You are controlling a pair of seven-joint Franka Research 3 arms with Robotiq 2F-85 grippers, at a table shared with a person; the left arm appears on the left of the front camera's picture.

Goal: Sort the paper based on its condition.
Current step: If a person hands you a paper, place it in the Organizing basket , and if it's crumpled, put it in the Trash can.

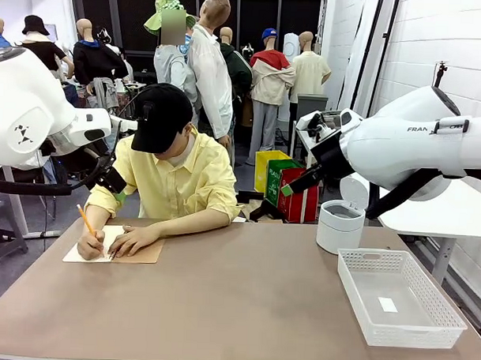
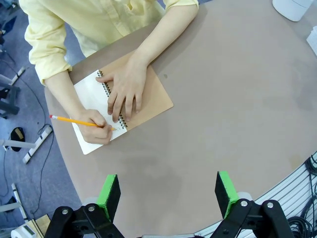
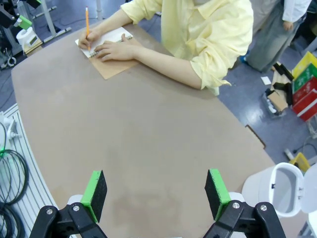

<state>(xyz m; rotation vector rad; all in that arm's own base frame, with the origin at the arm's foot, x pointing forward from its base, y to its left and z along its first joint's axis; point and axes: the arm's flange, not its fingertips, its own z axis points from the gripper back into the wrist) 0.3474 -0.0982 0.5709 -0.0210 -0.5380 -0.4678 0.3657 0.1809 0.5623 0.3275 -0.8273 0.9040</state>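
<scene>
Loose paper is out of view. At the table's far left a person holds a pencil to the white page of an open spiral notebook with a brown cover, the other hand flat across it. My left gripper hangs open high above the table's near edge, the notebook well beyond its green pads. My right gripper is also open and raised, with bare tabletop below it and the person far ahead. Neither gripper holds or touches anything.
A white mesh basket sits at the front right with a tiny white label inside. A white bin with its lid up stands behind it. The brown tabletop is open through the middle.
</scene>
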